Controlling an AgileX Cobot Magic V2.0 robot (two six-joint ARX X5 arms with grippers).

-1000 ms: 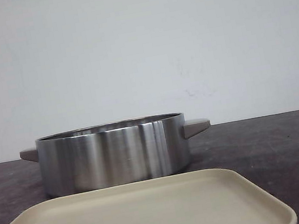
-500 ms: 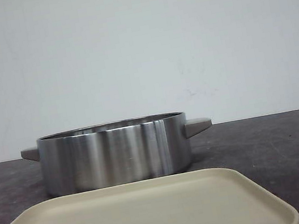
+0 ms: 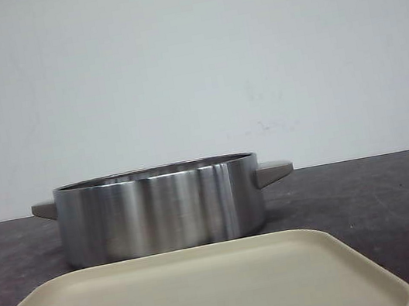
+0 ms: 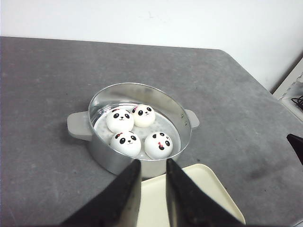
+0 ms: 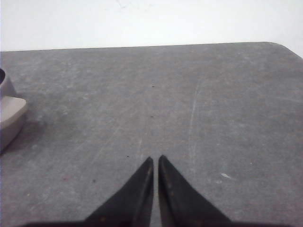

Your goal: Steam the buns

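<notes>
Left claw (image 4: 152,166) — two matte black fingers, long and tapering to blunt tips. Right claw (image 5: 155,161) — same black, sharper points.

Grey table (image 4: 42,71) (steel pot (image 3: 159,211), beige tray (image 3: 197,295))

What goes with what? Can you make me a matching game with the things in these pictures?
Things:
1. buns
2. tray
3. pot
4. right gripper

Descriptions:
A. shiny silver metal, with a handle on each side
B. white with black panda faces, sitting inside the pot
C. black fingers almost touching, above the bare grey table
D. flat and cream-coloured, with nothing on it, in front of the pot

Right pairs: 1-B, 2-D, 3-A, 4-C
</notes>
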